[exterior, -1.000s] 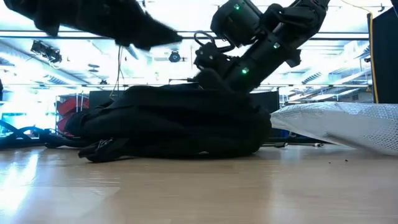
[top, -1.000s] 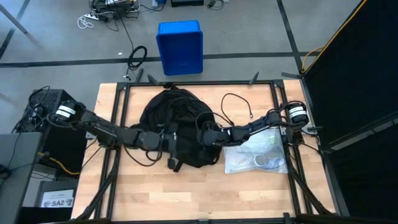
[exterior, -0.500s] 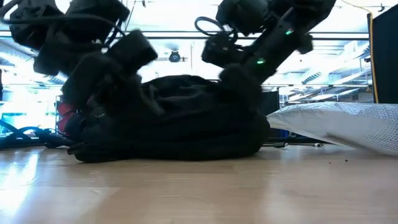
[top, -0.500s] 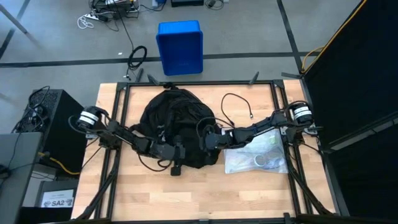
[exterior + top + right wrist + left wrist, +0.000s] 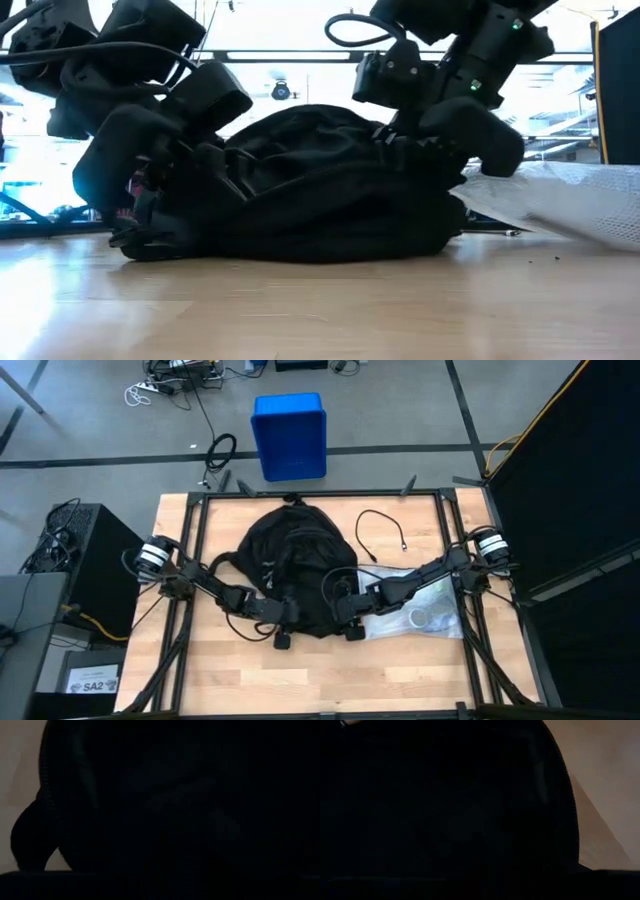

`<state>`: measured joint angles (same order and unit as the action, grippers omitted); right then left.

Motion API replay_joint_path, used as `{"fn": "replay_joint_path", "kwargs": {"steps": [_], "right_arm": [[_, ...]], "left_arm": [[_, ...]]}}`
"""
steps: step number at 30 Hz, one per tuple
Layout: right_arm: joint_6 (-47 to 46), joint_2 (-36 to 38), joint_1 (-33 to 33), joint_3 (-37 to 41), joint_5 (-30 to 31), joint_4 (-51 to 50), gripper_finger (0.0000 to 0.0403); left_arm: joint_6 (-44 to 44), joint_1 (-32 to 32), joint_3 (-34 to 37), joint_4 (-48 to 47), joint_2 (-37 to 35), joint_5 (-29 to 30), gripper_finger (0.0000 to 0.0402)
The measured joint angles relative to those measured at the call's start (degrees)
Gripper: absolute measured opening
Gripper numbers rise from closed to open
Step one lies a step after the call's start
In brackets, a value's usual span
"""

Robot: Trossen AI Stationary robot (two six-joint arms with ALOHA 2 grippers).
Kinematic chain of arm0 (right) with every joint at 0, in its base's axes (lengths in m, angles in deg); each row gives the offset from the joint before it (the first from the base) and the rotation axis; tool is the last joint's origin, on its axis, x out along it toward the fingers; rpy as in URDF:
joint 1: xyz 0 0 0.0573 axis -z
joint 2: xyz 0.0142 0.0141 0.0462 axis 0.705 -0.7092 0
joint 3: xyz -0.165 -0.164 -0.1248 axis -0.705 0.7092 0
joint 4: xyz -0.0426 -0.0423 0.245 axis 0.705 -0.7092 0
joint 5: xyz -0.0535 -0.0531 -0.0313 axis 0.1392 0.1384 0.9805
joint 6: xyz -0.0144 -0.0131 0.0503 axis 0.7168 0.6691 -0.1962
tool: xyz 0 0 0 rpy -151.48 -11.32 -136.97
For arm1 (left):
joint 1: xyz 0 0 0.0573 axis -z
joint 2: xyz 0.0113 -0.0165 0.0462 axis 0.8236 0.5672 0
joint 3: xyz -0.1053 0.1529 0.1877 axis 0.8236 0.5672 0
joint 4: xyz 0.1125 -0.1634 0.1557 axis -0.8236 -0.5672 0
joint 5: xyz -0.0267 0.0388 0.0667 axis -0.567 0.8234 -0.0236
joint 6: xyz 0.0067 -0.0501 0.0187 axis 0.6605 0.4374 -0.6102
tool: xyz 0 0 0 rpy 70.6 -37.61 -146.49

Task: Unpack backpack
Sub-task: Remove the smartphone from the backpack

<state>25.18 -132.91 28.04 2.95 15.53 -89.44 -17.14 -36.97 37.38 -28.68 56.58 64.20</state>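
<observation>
The backpack [image 5: 292, 565] lies mid-tabletop [image 5: 400, 670]. Its near edge is met by the left hand [image 5: 283, 622] and right hand [image 5: 350, 618]; whether they grip cannot be told. Its opening must be found next.

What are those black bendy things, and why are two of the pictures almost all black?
Those are two robot arms, each ending in a two-finger pincher called a gripper. One picture looks straight down from above, one looks level across the wooden table, and two come from small cameras on the arms' wrists. Those two are nearly black because they sit right up against the backpack, the big black bag in the middle. The left gripper and the right gripper are both at the bag's near edge, pressed into the fabric; whether they are pinching it is too dark to see. Beside the bag lie a clear plastic bag and a thin black cable. A blue bin stands on the floor behind.
</observation>
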Motion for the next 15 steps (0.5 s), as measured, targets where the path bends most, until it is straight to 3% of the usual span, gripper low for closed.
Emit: {"fn": "replay_joint_path", "kwargs": {"steps": [6, 12, 15], "right_arm": [[-1.15, -0.03, -0.12, 0.0, -0.7, -1.98, 0.0118], [-3.41, -0.15, 0.73, 0.13, -0.65, -0.35, 0.0114], [-3.43, -0.3, 1.89, 0.15, 0.59, 3.3, 0.0112]], "left_arm": [[-4.88, -0.47, -0.08, 8.82, 0.14, 0.32, 0.0098], [-4.88, -0.76, -3.51, 9.58, 0.12, 0.14, 0.0098], [-5.1, -0.76, -5.81, 9.43, 0.11, -4.63, 0.0098]]}}
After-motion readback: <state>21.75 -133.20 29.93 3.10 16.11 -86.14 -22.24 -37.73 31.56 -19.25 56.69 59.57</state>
